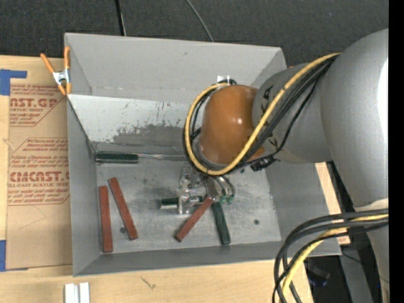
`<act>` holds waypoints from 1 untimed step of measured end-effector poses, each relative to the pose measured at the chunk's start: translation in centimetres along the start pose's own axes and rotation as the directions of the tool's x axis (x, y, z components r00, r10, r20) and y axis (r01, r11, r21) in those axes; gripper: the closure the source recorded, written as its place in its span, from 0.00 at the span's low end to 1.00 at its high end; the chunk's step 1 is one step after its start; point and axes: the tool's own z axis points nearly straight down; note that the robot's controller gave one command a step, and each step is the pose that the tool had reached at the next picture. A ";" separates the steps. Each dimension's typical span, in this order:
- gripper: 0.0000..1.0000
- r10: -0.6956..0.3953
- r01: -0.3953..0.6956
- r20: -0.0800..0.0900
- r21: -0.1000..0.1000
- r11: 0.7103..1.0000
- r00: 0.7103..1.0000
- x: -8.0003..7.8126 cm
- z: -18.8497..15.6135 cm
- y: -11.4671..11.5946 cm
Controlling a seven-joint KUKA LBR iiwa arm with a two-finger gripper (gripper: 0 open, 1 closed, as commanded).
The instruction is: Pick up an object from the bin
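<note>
Grey metal forms the bin, and a few loose sticks lie on its floor. The tool sits low near the middle of that floor, under the orange cover on the wrist. Its tip is at the upper end of a reddish-brown stick, which lies slanted toward the front wall. A short dark green piece lies just to the left of the tip. A longer dark green stick lies just to the right, its top hidden under the wrist. Well apart from these, two more reddish-brown sticks lie side by side at the left of the bin, and a dark green bar rests along the foot of the back wall.

I cannot tell how far the tool is open, nor whether it has hold of anything, because the wrist and its cables cover the spot.

As for progress, the descent into the bin looks done, since the tool is down at floor level among the things. Nothing is visibly lifted, and every stick seems to rest flat on the floor. By my judgement, a firm grip, most likely on the slanted reddish-brown stick, and the lift clear of the bin are both left to do.
</note>
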 end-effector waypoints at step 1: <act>1.00 -0.013 0.013 0.004 0.001 1.000 1.000 -0.3 -2.2 0.3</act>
